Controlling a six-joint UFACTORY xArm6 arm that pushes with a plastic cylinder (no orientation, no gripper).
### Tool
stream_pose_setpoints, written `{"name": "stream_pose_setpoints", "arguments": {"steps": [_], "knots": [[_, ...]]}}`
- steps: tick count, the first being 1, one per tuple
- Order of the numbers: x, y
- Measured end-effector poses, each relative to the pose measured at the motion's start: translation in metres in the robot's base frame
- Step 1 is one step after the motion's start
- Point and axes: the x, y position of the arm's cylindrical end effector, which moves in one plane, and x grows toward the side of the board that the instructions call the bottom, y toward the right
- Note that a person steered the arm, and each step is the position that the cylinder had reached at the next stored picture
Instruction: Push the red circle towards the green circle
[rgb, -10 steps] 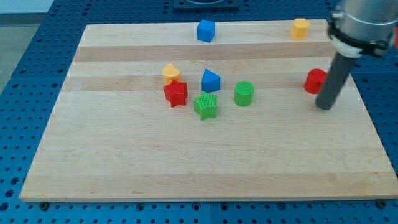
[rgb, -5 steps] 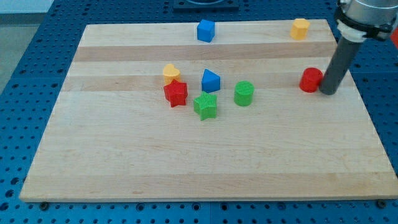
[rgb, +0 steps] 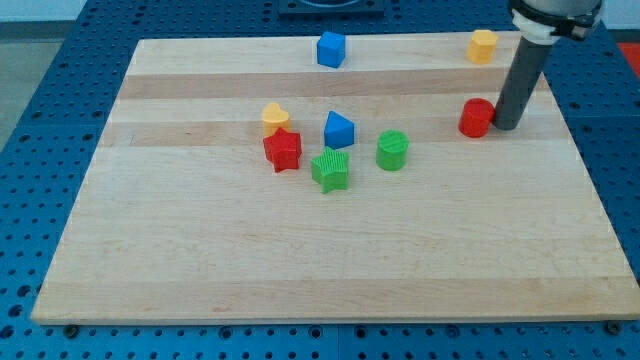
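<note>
The red circle (rgb: 476, 117) sits on the wooden board at the view's right. My tip (rgb: 504, 126) touches its right side. The green circle (rgb: 392, 150) stands near the board's middle, to the left of and slightly below the red circle, with a gap of bare wood between them.
A blue triangle (rgb: 339, 130), green star (rgb: 330, 169), red star (rgb: 283, 150) and yellow block (rgb: 275, 118) cluster left of the green circle. A blue cube (rgb: 331, 48) and a yellow block (rgb: 482, 45) sit near the board's top edge (rgb: 240, 42).
My tip moved up and to the left, met the red circle's right side and pushed it left, closer to the green circle. The other blocks stayed put.
</note>
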Motion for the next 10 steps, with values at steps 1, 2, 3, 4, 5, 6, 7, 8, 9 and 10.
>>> {"name": "stream_pose_setpoints", "arguments": {"steps": [1, 2, 3, 4, 5, 6, 7, 8, 9, 10], "knots": [[0.0, -0.013], [-0.004, -0.025], [-0.013, -0.036], [-0.015, -0.047], [-0.015, -0.053], [-0.015, -0.054], [-0.015, -0.054], [-0.011, -0.061], [-0.009, -0.07], [-0.009, -0.081]]}}
